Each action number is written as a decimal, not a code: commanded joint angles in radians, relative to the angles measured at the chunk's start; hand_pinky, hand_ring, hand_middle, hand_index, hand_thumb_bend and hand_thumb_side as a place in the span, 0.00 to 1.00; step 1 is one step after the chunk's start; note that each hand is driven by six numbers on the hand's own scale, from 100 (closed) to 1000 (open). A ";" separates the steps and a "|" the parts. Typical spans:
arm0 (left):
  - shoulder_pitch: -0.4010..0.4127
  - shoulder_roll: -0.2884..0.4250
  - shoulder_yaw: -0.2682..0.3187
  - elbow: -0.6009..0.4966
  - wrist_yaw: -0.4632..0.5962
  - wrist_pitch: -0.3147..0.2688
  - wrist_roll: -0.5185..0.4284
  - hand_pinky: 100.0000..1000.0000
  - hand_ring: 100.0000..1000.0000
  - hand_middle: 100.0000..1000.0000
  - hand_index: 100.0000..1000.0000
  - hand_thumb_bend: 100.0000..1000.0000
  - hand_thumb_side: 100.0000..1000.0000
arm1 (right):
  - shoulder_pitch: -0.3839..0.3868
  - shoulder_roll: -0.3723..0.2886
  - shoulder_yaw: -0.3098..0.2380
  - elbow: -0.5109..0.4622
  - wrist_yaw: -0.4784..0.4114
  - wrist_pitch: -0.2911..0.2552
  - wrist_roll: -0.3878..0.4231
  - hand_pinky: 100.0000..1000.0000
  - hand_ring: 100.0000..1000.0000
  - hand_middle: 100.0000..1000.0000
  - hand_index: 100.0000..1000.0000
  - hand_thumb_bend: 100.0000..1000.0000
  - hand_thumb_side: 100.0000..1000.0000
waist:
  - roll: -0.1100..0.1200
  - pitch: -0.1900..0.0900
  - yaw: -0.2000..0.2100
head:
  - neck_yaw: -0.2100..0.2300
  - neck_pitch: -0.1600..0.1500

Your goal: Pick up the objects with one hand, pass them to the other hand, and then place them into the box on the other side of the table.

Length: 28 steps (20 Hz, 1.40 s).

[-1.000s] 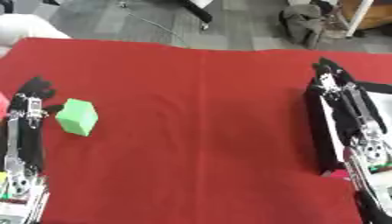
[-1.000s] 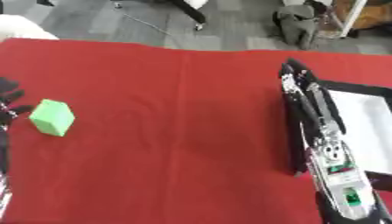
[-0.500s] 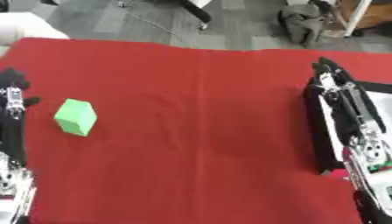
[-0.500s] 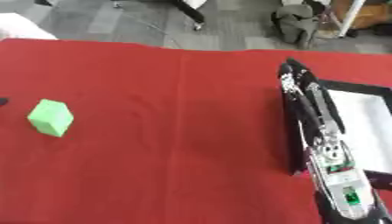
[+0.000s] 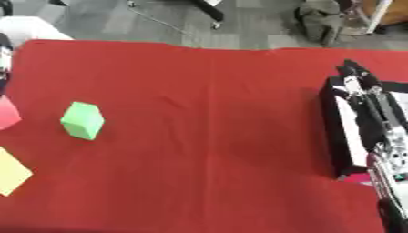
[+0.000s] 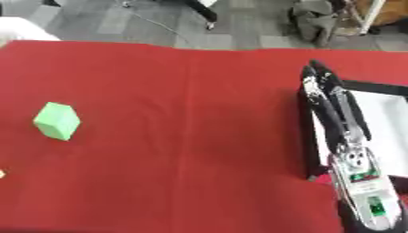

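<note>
Right hand (image 6: 333,93) stretched flat, fingers straight and empty, along the near wall of the box (image 6: 388,113), unmoved; left hand gone from view since a moment ago, green block (image 5: 83,120) on the red cloth (image 5: 207,113), far left.

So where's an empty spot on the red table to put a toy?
The big free patch is the middle of the red cloth, between the green block and the black box. The far strip along the cloth's top edge is bare too. It's crowded at the left edge, with a pink piece and a yellow piece, and at the right, where the right hand lies over the box.
</note>
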 commanded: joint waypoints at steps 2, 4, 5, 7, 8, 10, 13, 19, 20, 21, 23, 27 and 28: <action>-0.068 0.148 -0.026 0.107 0.001 0.045 -0.171 0.78 0.87 0.81 0.91 0.18 0.70 | -0.004 -0.030 -0.003 -0.019 0.005 0.000 -0.001 0.88 1.00 0.88 0.93 0.00 0.73 | 0.006 -0.009 0.000 | 0.039 -0.003; -0.098 0.184 -0.042 0.169 -0.021 0.051 -0.247 0.81 0.89 0.81 0.91 0.23 0.64 | -0.004 -0.032 -0.002 -0.018 0.006 0.001 0.000 0.88 1.00 0.88 0.93 0.00 0.74 | 0.005 -0.006 0.002 | 0.048 -0.007; -0.119 0.203 -0.051 0.207 -0.036 0.052 -0.286 0.82 0.89 0.82 0.91 0.25 0.62 | -0.004 -0.034 -0.002 -0.019 0.005 0.001 0.000 0.88 1.00 0.88 0.93 0.00 0.74 | 0.005 -0.003 0.003 | 0.049 -0.009; -0.157 0.228 -0.065 0.277 -0.068 0.049 -0.357 0.83 0.90 0.83 0.92 0.28 0.60 | -0.005 -0.037 -0.001 -0.020 -0.003 0.002 0.000 0.88 1.00 0.88 0.93 0.00 0.74 | 0.003 0.001 0.007 | 0.046 -0.012; -0.176 0.237 -0.072 0.313 -0.083 0.049 -0.394 0.84 0.91 0.83 0.92 0.30 0.58 | -0.005 -0.039 0.000 -0.020 -0.009 0.002 0.000 0.88 1.00 0.88 0.93 0.00 0.74 | 0.001 0.004 0.009 | 0.043 -0.012; -0.215 0.253 -0.083 0.379 -0.117 0.046 -0.466 0.86 0.92 0.83 0.92 0.35 0.54 | -0.007 -0.047 0.001 -0.019 -0.015 0.004 0.002 0.88 1.00 0.87 0.93 0.00 0.74 | -0.002 0.009 0.011 | 0.035 -0.013; -0.265 0.265 -0.092 0.454 -0.169 0.034 -0.569 0.89 0.93 0.84 0.91 0.47 0.44 | -0.015 -0.058 0.001 -0.019 -0.019 0.004 0.001 0.88 1.00 0.87 0.93 0.00 0.74 | -0.008 0.016 0.014 | 0.020 -0.017; -0.344 0.270 -0.092 0.557 -0.310 0.014 -0.756 0.93 0.94 0.80 0.88 0.54 0.28 | -0.033 -0.070 0.005 -0.019 -0.018 0.006 0.003 0.88 1.00 0.87 0.93 0.00 0.74 | -0.019 0.028 0.015 | -0.008 -0.039; -0.353 0.269 -0.090 0.568 -0.343 0.012 -0.773 0.94 0.94 0.80 0.87 0.53 0.26 | -0.034 -0.072 0.005 -0.018 -0.018 0.007 0.003 0.88 1.00 0.87 0.93 0.00 0.74 | -0.021 0.030 0.016 | -0.010 -0.043; -0.362 0.268 -0.088 0.578 -0.372 0.012 -0.788 0.94 0.95 0.80 0.87 0.52 0.24 | -0.035 -0.074 0.005 -0.018 -0.018 0.007 0.003 0.88 1.00 0.87 0.93 0.00 0.74 | -0.022 0.031 0.016 | -0.010 -0.046; -0.374 0.267 -0.084 0.598 -0.426 0.012 -0.813 0.96 0.95 0.80 0.87 0.50 0.20 | -0.038 -0.078 0.005 -0.017 -0.018 0.007 0.001 0.88 1.00 0.87 0.93 0.00 0.74 | -0.023 0.034 0.018 | -0.003 -0.050; -0.394 0.264 -0.081 0.629 -0.535 0.016 -0.842 0.98 0.96 0.82 0.88 0.51 0.14 | -0.041 -0.084 0.007 -0.016 -0.017 0.008 0.001 0.88 1.00 0.87 0.93 0.00 0.74 | -0.024 0.039 0.023 | 0.022 -0.054; -0.398 0.263 -0.080 0.633 -0.562 0.016 -0.843 0.99 0.96 0.82 0.88 0.50 0.11 | -0.042 -0.085 0.008 -0.016 -0.017 0.009 0.002 0.88 1.00 0.87 0.93 0.00 0.74 | -0.024 0.040 0.024 | 0.030 -0.055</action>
